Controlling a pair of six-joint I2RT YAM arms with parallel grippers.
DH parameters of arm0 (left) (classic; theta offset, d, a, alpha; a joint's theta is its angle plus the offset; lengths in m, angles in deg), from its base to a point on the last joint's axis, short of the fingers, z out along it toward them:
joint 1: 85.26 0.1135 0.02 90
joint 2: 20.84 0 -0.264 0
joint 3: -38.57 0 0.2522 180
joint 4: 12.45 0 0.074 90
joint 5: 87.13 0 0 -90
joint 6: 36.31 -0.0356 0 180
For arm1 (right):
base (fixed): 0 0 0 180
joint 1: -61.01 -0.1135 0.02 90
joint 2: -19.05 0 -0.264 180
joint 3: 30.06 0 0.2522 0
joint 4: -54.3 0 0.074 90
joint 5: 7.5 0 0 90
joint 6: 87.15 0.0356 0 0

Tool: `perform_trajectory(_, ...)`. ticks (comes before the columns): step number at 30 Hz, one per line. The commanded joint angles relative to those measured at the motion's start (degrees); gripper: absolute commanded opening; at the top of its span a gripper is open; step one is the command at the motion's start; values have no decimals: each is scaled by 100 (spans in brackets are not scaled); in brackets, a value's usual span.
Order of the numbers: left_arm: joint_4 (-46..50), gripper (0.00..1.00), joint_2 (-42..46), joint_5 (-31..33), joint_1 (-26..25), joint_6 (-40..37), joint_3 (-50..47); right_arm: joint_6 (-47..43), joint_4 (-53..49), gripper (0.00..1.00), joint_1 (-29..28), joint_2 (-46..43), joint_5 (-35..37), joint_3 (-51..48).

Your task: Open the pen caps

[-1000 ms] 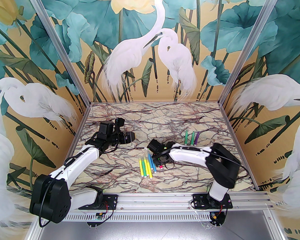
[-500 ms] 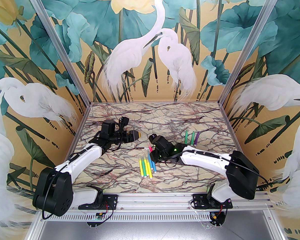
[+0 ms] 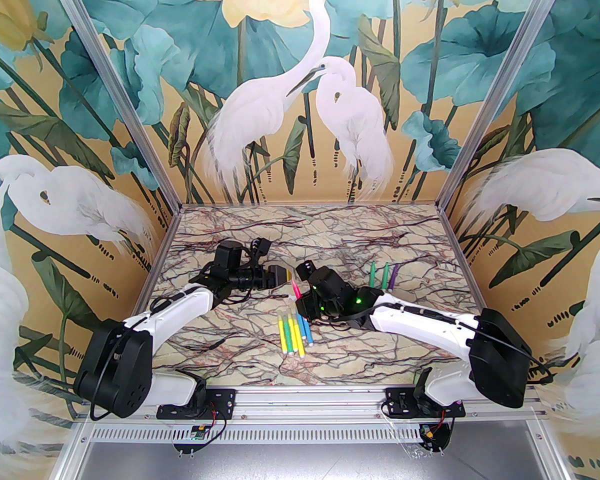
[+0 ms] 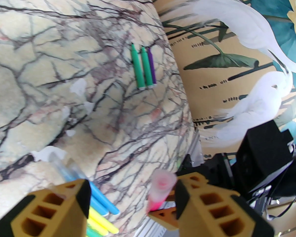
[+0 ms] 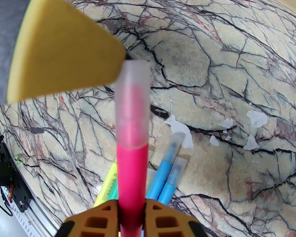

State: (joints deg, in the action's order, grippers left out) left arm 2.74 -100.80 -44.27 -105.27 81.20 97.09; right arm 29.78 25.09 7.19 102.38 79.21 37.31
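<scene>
My right gripper (image 3: 300, 299) (image 5: 132, 212) is shut on the barrel of a pink pen (image 3: 295, 288) (image 5: 132, 171), held above the marble table (image 3: 380, 233). Its translucent pen cap (image 5: 133, 107) (image 4: 162, 181) is still on and points at my left gripper (image 3: 281, 273) (image 4: 133, 194). That gripper is open, and the cap sits between its jaws, close against the right finger (image 4: 199, 204). Several more capped pens (image 3: 292, 333), yellow, green and blue, lie side by side below the grippers.
Two green pens and a purple one (image 3: 384, 275) (image 4: 143, 68) lie together further back on the right, with no caps on their tips. White scuff patches (image 5: 177, 129) mark the marble. Painted walls close the table on three sides.
My right gripper lifted the pink pen off the row and carried it back and left. My left gripper moved right to meet it, and its jaws narrowed a little.
</scene>
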Motion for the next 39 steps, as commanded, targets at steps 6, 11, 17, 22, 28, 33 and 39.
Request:
perform_trajectory(6,-398,59,-113,-450,-75,176,187,-145,116,18,26,-10,-152,64)
perform_trajectory(11,-406,56,-176,-455,-84,202,230,-188,156,18,25,-36,-210,94)
perform_trajectory(17,-477,48,-255,-551,-147,242,306,-244,191,18,21,-45,-220,148)
perform_trajectory(22,-525,40,-291,-605,-168,272,321,-277,173,18,20,-44,-197,202)
perform_trajectory(28,-547,33,-311,-678,-177,273,332,-277,167,18,14,-51,-117,232)
perform_trajectory(33,-547,27,-340,-694,-171,282,337,-277,186,17,22,-37,-93,267)
perform_trajectory(39,-596,15,-348,-749,-174,308,337,-303,182,17,24,5,-53,309)
